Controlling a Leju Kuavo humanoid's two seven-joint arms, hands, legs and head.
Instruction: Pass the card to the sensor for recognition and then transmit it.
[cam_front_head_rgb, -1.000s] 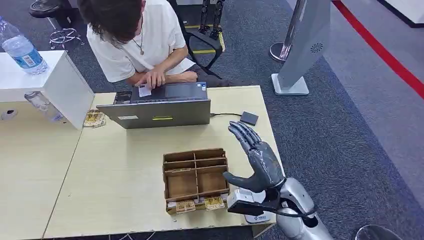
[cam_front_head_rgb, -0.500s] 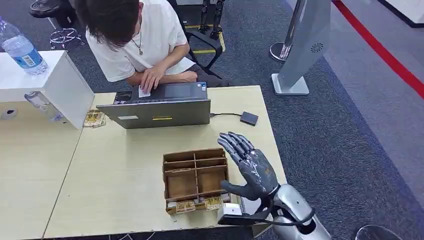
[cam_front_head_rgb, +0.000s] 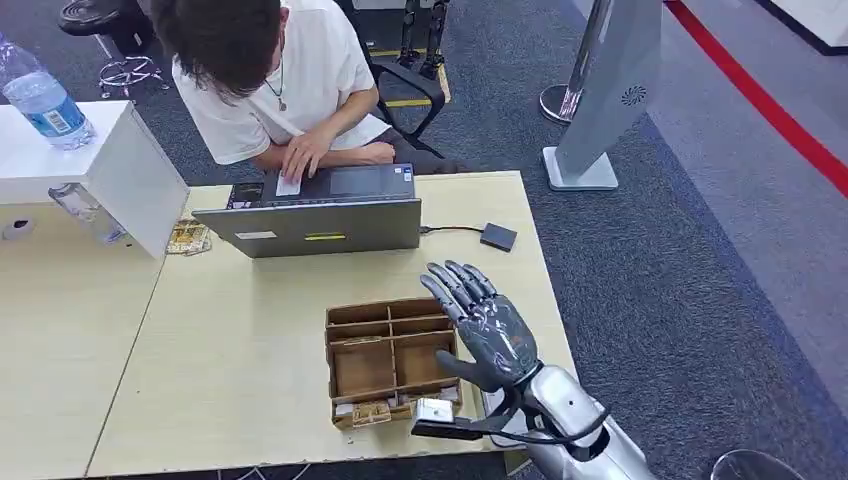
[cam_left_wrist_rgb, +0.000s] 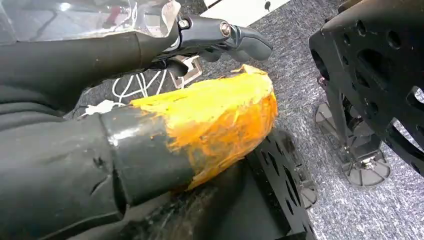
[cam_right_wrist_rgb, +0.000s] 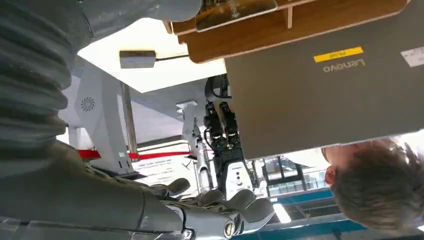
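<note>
A brown divided cardboard box (cam_front_head_rgb: 388, 352) stands near the table's front edge, with cards (cam_front_head_rgb: 371, 412) in its front slot. My right hand (cam_front_head_rgb: 482, 328) hovers over the box's right end, fingers spread and holding nothing. In the right wrist view the right hand's fingers (cam_right_wrist_rgb: 243, 212) stretch along the bottom, away from the box (cam_right_wrist_rgb: 300, 20). The sensor (cam_front_head_rgb: 498, 237), a small black pad, lies at the table's right side, cabled to the laptop (cam_front_head_rgb: 320, 222); it is also in the right wrist view as the sensor (cam_right_wrist_rgb: 137, 59). My left hand (cam_left_wrist_rgb: 227, 37) hangs over the carpet, holding nothing.
A person (cam_front_head_rgb: 270, 80) sits behind the laptop with a hand on its keyboard. A white box (cam_front_head_rgb: 120, 170) with a water bottle (cam_front_head_rgb: 42, 100) stands at the left. More cards (cam_front_head_rgb: 187, 237) lie beside it. A grey stand (cam_front_head_rgb: 610, 90) rises on the carpet at the right.
My right hand has swung left and lower, from beside the table's right edge to over the box's right end. The person's hand has shifted slightly on the laptop.
</note>
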